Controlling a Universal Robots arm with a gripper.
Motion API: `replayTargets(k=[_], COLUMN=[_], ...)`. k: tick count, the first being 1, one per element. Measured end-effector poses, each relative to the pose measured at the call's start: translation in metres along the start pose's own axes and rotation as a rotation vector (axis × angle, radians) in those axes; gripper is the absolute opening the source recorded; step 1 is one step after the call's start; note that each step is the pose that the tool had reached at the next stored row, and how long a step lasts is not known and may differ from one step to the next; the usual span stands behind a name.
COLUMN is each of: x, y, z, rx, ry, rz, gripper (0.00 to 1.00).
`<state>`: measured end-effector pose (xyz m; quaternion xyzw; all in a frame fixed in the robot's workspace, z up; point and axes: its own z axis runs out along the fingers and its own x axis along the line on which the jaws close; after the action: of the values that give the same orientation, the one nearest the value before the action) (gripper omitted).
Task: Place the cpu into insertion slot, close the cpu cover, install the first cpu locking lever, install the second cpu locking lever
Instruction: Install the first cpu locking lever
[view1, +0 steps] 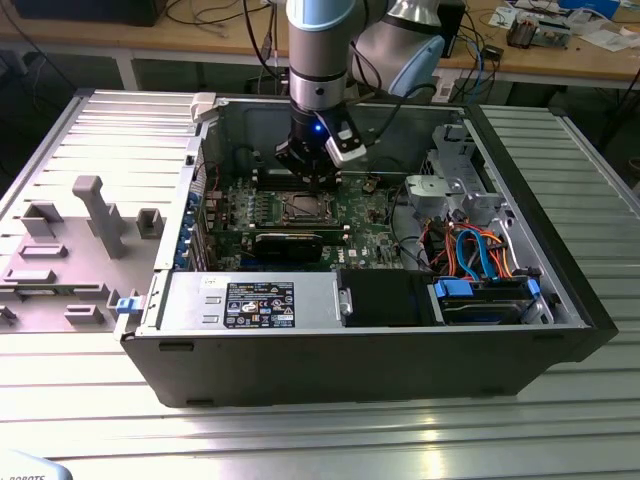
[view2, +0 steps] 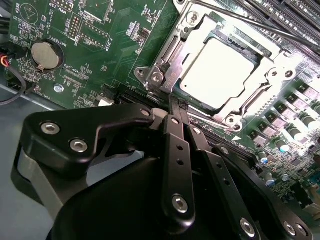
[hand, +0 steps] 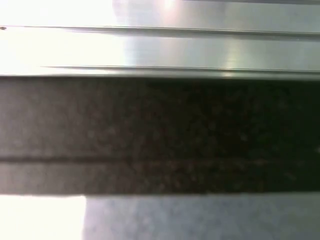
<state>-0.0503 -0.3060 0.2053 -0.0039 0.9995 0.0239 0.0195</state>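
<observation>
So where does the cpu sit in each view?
Exterior view: cpu, a pale square mid-motherboard, just below the gripper.
Second wrist view: cpu bright inside the cpu cover, beyond the gripper.
First wrist view: blurred light and dark bands, no cpu.
Shared landmark: the cpu cover.

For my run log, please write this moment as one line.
silvery square cpu: seated in socket | silver metal cpu cover: closed over it | black gripper: jaws together at socket edge, holding nothing

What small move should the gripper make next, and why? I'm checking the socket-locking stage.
Probably press a little further against the lever wire by the socket corner. In the second wrist view the cpu sits under the closed cpu cover, and the gripper has its fingers together, tips at that corner.
</observation>
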Motion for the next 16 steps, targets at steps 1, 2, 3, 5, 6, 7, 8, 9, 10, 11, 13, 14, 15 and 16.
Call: replayTargets(k=[1, 2, 3, 5, 6, 7, 8, 9, 10, 11, 13, 14, 15, 16], x=[-0.0003, -0.0008, -0.0012, -0.0019, -0.002, -0.0021, -0.0021, -0.0021, -0.0021, -0.0022, -0.0021, -0.0021, -0.0021, -0.0021], y=[0.0, 0.0001, 0.0001, 0.0001, 0.0001, 0.0001, 0.0001, 0.0001, 0.0001, 0.0001, 0.0001, 0.0001, 0.0, 0.0001], z=[0.0, 0.0001, 0.0001, 0.0001, 0.0002, 0.0002, 0.0002, 0.0002, 0.0003, 0.0005, 0.0004, 0.0004, 0.0004, 0.0005], rx=[0.0, -0.0001, -0.0001, -0.0001, -0.0001, -0.0001, -0.0001, 0.0, 0.0003, 0.0015, 0.0018, 0.0019, 0.0027, 0.0038], ry=[0.0, -0.0001, -0.0001, -0.0001, -0.0002, -0.0002, -0.0001, -0.0001, -0.0001, -0.0002, -0.0001, -0.0001, -0.0001, -0.0001], rz=[0.0, 0.0, 0.0, 0.0, 0.0, 0.0, 0.0, 0.0, 0.0, 0.0, 0.0, 0.0, 0.0, 0.0], gripper=[0.11, 0.11, 0.11, 0.11, 0.11, 0.11, 0.11, 0.11, 0.11, 0.11, 0.11, 0.11, 0.11, 0.11])
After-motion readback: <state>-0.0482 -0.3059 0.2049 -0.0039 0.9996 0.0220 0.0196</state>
